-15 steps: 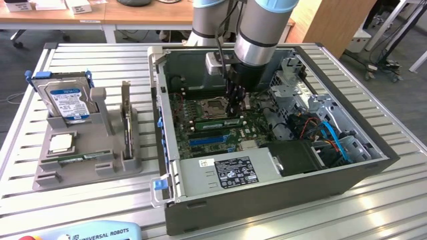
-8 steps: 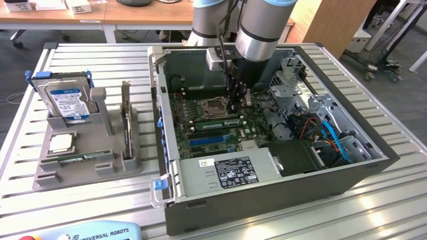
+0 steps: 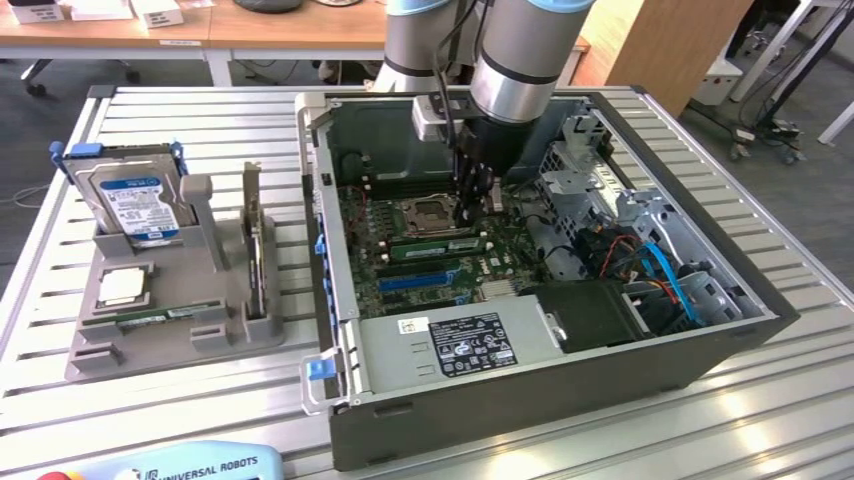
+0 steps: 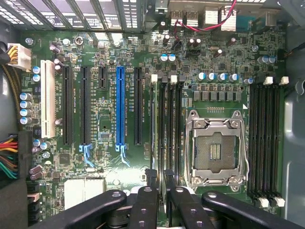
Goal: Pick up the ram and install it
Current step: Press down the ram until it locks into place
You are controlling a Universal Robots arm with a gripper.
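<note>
Wrist view gives me the claw low over the motherboard. Its two dark fingertips are drawn in on either side of a thin board seen edge-on. I take that board for the ram, and I judge the claw to be partly open around it near one end, not gripping it. The stick runs along the bank of memory slots just beside the empty processor socket. It sits on the side of that bank toward the blue expansion slot.

From the exterior view I see the claw reaching down from the arm into the open computer case. The ram shows there as a green strip down at slot level, next to the socket and directly under the fingers.

So I reckon the pick-up is done, since the stick is off the surface and inside the case, lined up with a slot. What I cannot judge from here is the seating. I can't tell whether the edge has gone fully home or whether the white latch tabs at the slot ends have closed over it. To my eye the installation is in hand, not finished.

Further out, on the exterior view's left, the grey parts holder stands well apart from the case. It carries a hard drive and a square silver processor chip.
</note>
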